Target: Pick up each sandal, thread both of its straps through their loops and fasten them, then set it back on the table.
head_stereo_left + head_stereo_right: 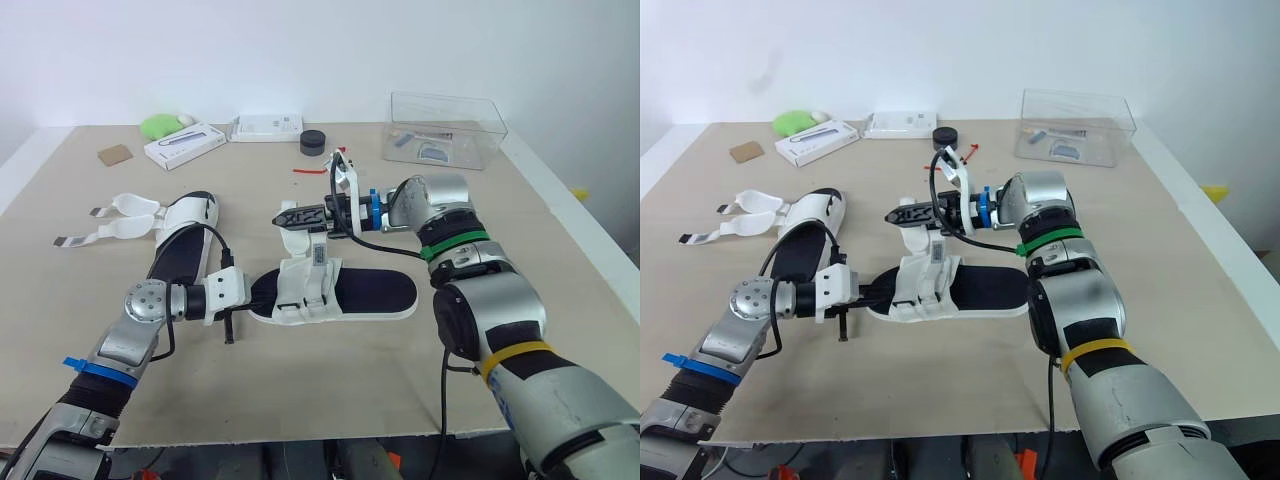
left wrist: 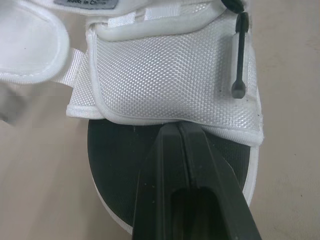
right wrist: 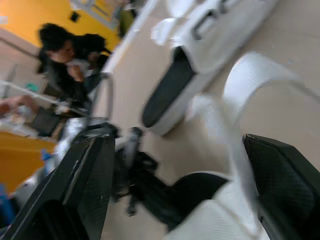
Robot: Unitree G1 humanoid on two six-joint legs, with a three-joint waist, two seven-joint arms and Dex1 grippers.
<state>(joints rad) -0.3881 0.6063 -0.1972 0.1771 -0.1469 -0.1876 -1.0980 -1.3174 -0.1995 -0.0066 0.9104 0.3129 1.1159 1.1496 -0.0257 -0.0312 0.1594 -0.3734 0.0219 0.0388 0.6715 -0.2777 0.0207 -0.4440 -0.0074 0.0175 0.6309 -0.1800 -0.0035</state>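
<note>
One sandal (image 1: 375,295), black footbed with white straps, lies mid-table. My left gripper (image 1: 262,291) is shut, and its joined fingertips (image 2: 176,131) rest on the black footbed at the toe end, just short of the white mesh front strap (image 2: 170,70). My right gripper (image 1: 292,215) hovers above the sandal's straps, open. A white strap (image 3: 250,75) rises from the sandal and runs between the spread fingers (image 3: 90,185). The second sandal (image 1: 185,240) lies at the left, with its loose straps (image 1: 115,225) spread out on the table.
A clear plastic box (image 1: 445,130) stands at the back right. A black puck (image 1: 313,142), white boxes (image 1: 184,146), a green object (image 1: 160,125) and a brown card (image 1: 115,154) line the far edge. A person (image 3: 60,55) sits in the background.
</note>
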